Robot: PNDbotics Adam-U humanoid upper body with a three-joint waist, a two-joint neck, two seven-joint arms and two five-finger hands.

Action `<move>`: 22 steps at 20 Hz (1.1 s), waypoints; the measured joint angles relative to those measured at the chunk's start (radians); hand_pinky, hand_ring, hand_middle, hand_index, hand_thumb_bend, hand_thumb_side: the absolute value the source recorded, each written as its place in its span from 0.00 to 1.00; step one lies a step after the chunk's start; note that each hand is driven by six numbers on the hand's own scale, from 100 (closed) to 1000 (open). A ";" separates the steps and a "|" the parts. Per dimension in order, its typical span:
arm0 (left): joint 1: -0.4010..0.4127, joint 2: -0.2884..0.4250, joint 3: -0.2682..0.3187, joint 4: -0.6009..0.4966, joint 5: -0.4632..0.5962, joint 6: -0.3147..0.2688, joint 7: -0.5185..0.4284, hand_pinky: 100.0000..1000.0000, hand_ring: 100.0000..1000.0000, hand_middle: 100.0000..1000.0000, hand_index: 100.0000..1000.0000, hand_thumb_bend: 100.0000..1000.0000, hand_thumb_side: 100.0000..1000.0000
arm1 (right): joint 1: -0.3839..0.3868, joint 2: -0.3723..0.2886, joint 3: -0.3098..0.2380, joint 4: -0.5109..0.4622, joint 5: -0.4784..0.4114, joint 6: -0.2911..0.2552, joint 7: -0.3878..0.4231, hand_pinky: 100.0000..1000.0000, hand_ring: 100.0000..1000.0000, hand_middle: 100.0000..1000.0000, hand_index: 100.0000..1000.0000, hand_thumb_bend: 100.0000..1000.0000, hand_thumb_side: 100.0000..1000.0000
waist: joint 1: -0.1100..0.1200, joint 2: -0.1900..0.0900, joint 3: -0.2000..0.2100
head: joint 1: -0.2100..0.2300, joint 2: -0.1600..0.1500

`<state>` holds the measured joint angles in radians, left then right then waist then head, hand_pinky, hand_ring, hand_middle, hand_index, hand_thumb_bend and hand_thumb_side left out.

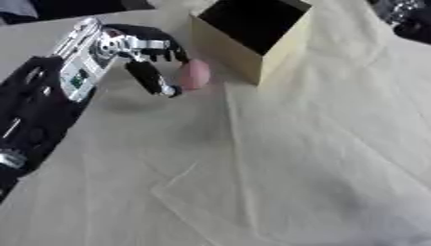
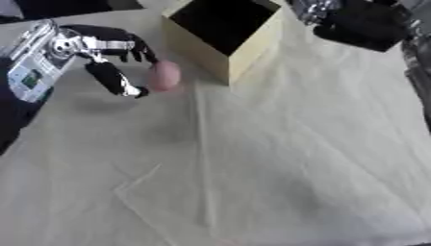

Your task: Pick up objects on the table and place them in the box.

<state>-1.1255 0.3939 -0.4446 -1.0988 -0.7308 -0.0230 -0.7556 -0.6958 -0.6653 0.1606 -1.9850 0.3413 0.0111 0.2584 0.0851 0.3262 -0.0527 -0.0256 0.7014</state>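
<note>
Left eye view: left hand (image 1: 143, 53) raised above the bench (image 1: 320, 158), fingers and thumb spread, their tips at the side of a pink rounded object (image 1: 195, 74). Object sits just beside the near-left wall of the open box (image 1: 278, 50), outside it. Cream cloth (image 2: 278, 168) covers the bench. Right hand (image 2: 336, 14) at upper right; state cannot be told.

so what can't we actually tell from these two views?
- Pink object: blurred; its identity, and whether the left hand grips or only touches it, unclear.
- Box inside: dark in both views, contents unseen.
- Right hand: only a dark mass at the right eye view's top right corner; fingers unreadable.
</note>
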 measured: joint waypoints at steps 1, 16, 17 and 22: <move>0.000 -0.003 0.002 0.006 -0.012 -0.001 0.009 0.75 0.84 0.81 0.86 0.28 0.26 | 0.000 0.000 0.000 0.000 0.000 0.000 0.003 0.87 0.79 0.76 0.90 0.00 0.89 | 0.000 0.001 -0.002 | 0.002 -0.001; -0.001 -0.051 0.032 0.060 -0.123 -0.011 0.199 0.55 0.68 0.69 0.77 0.08 0.13 | -0.004 0.009 0.000 0.000 0.000 -0.003 0.042 0.87 0.79 0.76 0.90 0.00 0.90 | 0.005 0.012 -0.016 | 0.006 -0.017; -0.001 -0.051 0.033 0.062 -0.113 -0.009 0.207 0.53 0.66 0.68 0.76 0.06 0.10 | -0.004 0.009 0.000 0.000 0.000 -0.004 0.044 0.87 0.79 0.76 0.90 0.00 0.90 | 0.005 0.012 -0.016 | 0.006 -0.017; -0.001 -0.051 0.033 0.061 -0.059 0.005 0.248 0.36 0.50 0.58 0.67 0.00 0.01 | -0.004 0.009 0.000 0.000 0.000 -0.003 0.054 0.87 0.79 0.76 0.90 0.00 0.90 | 0.005 0.013 -0.016 | 0.005 -0.017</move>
<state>-1.1269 0.3424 -0.4116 -1.0374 -0.7900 -0.0178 -0.5081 -0.7000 -0.6562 0.1610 -1.9850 0.3408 0.0078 0.3119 0.0905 0.3387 -0.0687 -0.0208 0.6842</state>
